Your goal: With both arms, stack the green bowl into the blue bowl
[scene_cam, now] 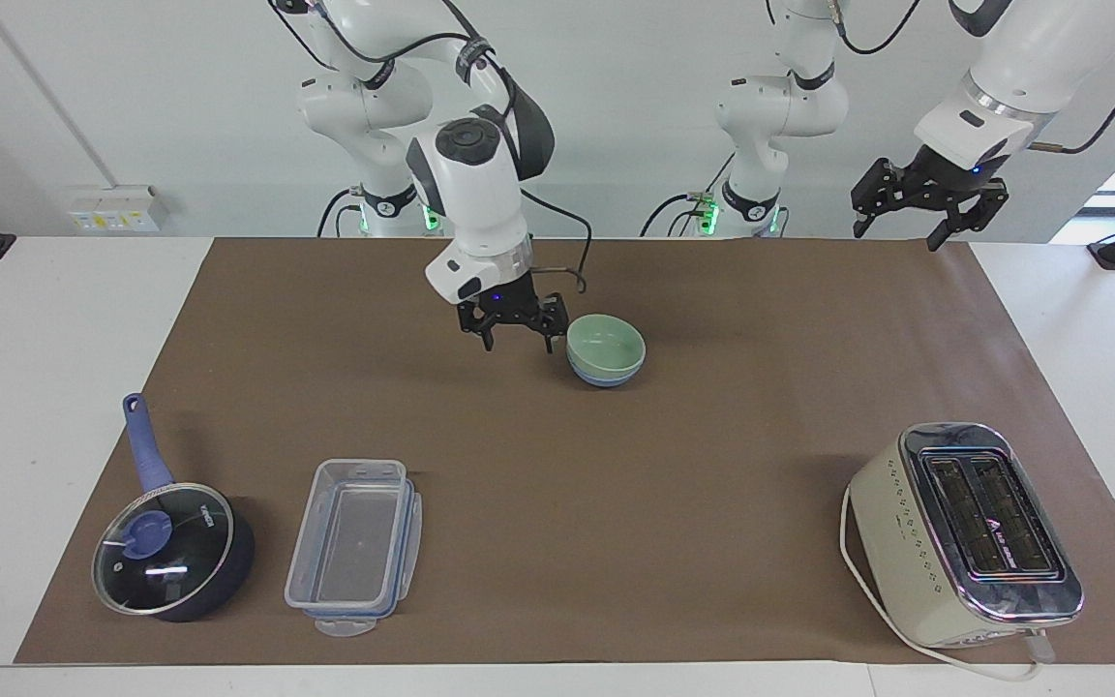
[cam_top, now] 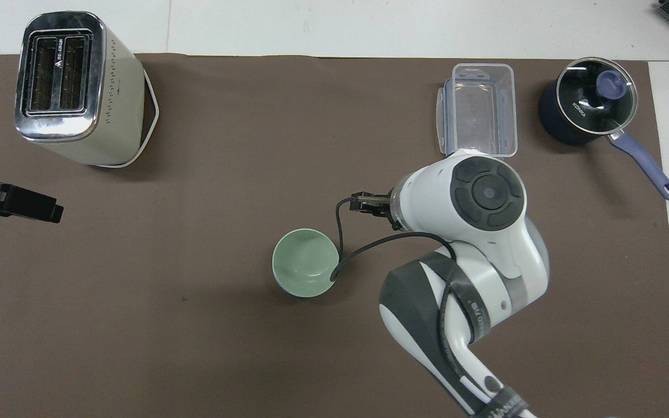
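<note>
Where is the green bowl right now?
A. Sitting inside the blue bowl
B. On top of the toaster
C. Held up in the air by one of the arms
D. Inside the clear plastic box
A: the green bowl sits nested in the blue bowl on the brown mat, and the right gripper hangs open beside it, holding nothing.

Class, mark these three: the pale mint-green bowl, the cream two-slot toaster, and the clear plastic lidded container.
pale mint-green bowl (cam_top: 304, 262), overhead view, inner floor.
cream two-slot toaster (scene_cam: 911, 537), facing view, cream side wall.
clear plastic lidded container (scene_cam: 352, 550), facing view, transparent base inside the rim.
</note>
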Robot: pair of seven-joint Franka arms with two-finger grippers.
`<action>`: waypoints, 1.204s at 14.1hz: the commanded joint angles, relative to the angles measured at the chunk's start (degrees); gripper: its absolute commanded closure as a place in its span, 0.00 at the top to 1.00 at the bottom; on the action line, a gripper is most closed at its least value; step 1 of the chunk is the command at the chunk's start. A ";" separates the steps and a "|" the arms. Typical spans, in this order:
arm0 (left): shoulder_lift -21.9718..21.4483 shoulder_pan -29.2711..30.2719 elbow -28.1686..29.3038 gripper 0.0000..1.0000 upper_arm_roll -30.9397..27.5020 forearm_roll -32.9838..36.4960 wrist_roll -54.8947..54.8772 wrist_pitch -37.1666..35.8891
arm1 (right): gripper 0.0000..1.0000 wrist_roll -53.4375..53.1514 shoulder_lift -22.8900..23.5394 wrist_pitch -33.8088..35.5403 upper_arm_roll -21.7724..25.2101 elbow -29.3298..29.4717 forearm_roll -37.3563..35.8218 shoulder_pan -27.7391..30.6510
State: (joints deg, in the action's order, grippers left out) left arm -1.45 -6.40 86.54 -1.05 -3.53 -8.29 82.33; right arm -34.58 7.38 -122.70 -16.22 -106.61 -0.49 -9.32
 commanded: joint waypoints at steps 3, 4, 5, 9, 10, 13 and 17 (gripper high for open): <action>-1.36 0.60 1.61 1.00 0.44 1.07 -0.50 0.99 | 1.00 2.32 -4.55 6.94 -0.56 4.56 -2.41 6.50; -1.36 0.60 1.61 1.00 0.52 1.07 -0.41 0.91 | 1.00 3.02 -5.61 8.61 -0.65 5.52 -2.24 7.29; -1.28 0.60 1.61 1.00 0.52 1.07 -0.41 0.91 | 1.00 3.46 -6.49 10.54 -0.56 6.49 -1.80 7.82; -1.28 0.60 1.61 1.00 0.52 1.07 -0.33 0.91 | 1.00 3.81 -7.46 21.51 -0.39 14.21 -1.18 10.98; -1.28 0.60 1.61 1.00 0.52 1.07 -0.33 0.99 | 1.00 5.04 -7.46 24.15 -0.39 15.98 -1.18 11.77; -1.28 0.60 1.61 1.00 0.52 1.07 -0.41 0.91 | 1.00 10.83 -8.34 28.74 0.05 17.66 -0.83 14.85; -1.28 0.60 1.61 1.00 0.44 1.07 -0.41 0.91 | 1.00 19.44 -11.15 33.05 7.58 17.75 -0.30 13.72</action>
State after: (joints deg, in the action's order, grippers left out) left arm -1.45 -6.40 86.54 -1.06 -3.53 -8.29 82.33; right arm -19.58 -2.06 -91.79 -12.14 -88.95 -1.58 4.92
